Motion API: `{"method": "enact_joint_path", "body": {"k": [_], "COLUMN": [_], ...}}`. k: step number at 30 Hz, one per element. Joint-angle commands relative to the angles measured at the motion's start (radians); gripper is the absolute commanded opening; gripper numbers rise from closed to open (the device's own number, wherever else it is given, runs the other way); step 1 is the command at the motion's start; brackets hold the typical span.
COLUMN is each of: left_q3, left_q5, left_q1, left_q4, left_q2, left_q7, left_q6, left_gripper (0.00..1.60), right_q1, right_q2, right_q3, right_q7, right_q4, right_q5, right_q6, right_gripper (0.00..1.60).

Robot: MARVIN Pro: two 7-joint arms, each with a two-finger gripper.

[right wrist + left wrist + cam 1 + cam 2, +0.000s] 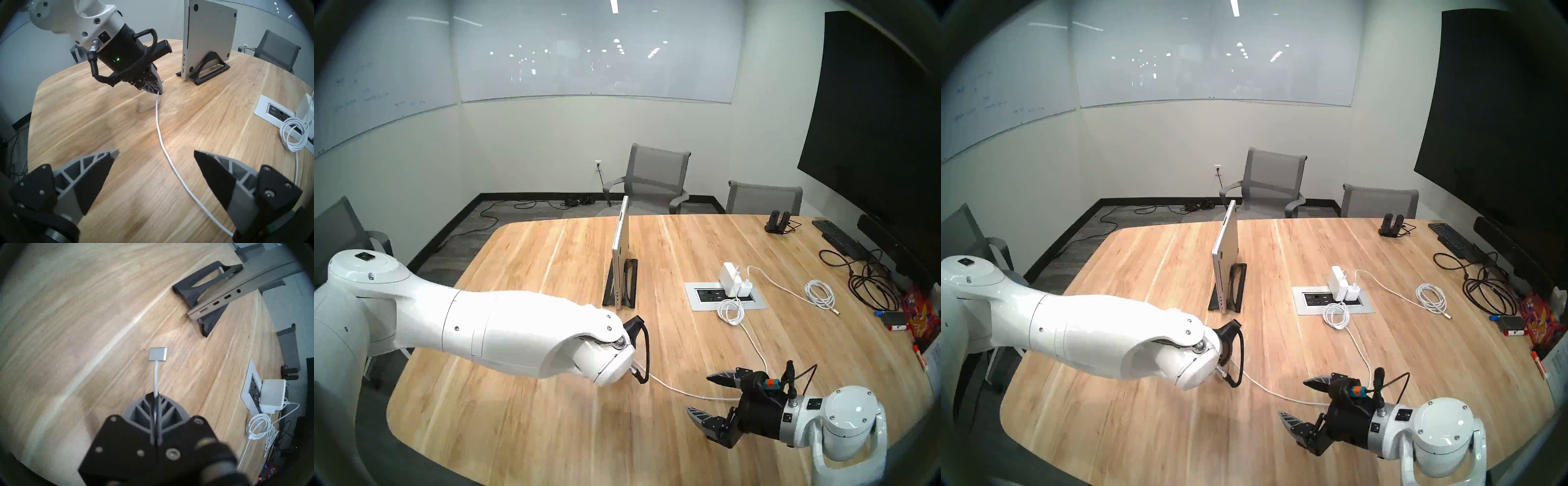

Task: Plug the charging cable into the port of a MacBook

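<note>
Two pincers: our left pincer pinches the charging cable behind its connector; the right pincer gapes. We should square the connector to the MacBook port.

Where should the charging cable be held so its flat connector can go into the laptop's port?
On the cord just behind the connector, as the left end effector grips the charging cable now, shut. That leaves the flat head free toward the MacBook edge ports.
</note>
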Motion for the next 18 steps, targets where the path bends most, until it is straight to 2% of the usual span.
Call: {"method": "enact_joint_path", "body": {"k": [1, 18], "left_q3": [-0.022, -0.046], "left_q5": [0.001, -0.024], "left_q1": [-0.012, 0.026], "left_q4": [-0.039, -0.09], "left_q2": [0.037, 0.115], "left_q7": [-0.02, -0.104], "left_q6": [-0.009, 0.027], "left_gripper": [0.0, 0.0], "right_q1": [0.001, 0.001], "right_q2": [0.001, -0.001], "right_q3": [0.003, 0.003], "right_q7": [0.001, 0.003], "right_q4": [-0.017, -0.017], "right_q5": [0.001, -0.001], "right_q6": [0.0, 0.0], "right_gripper": [1.6, 1.6]}}
